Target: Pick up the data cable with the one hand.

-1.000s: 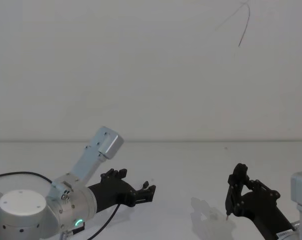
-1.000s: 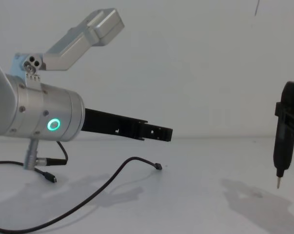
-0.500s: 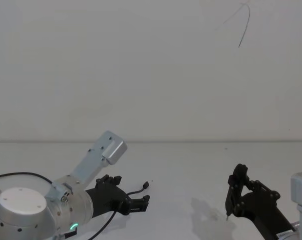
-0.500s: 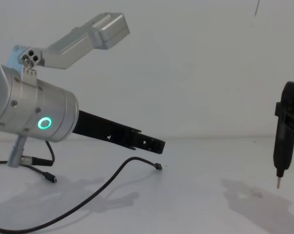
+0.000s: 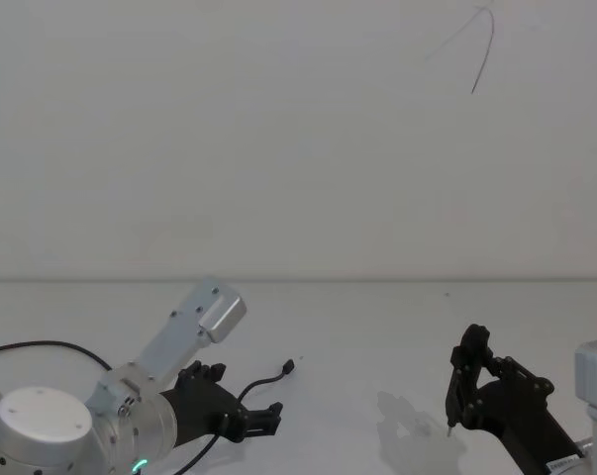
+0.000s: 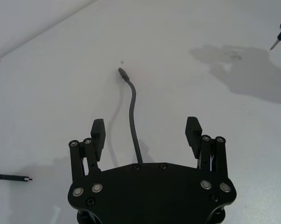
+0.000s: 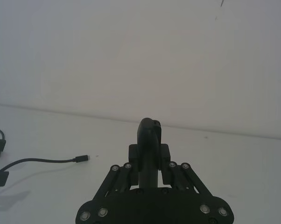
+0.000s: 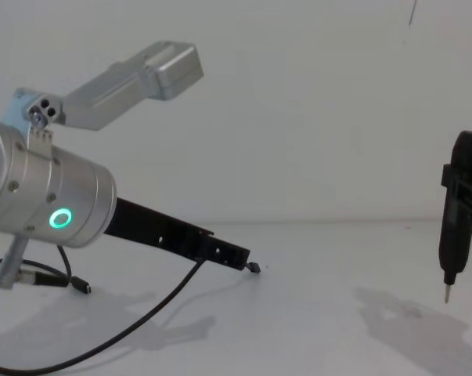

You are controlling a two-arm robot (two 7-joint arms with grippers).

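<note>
Data cable (image 6: 132, 102) — lying between left end effector's (image 6: 146, 122) spread jaws.

This reads as a robotics lab or test bench. A plain white table (image 5: 367, 332) runs back to a bare white wall (image 5: 278, 148), whose one mark is a thin dark hairline (image 5: 484, 54) at the far right. On the near left, a silver cylindrical robot arm (image 8: 28, 196) with a glowing green ring light (image 8: 61, 218) and a silver boxy bracket (image 8: 142, 74) leans over the table. On the near right, a slim black pen-shaped tool (image 8: 459, 211) hangs tip down, casting a soft shadow. A thin black data cable (image 6: 133, 112) and a second black lead (image 6: 12, 178) lie loose on the white surface, like parts set out for a trial.
</note>
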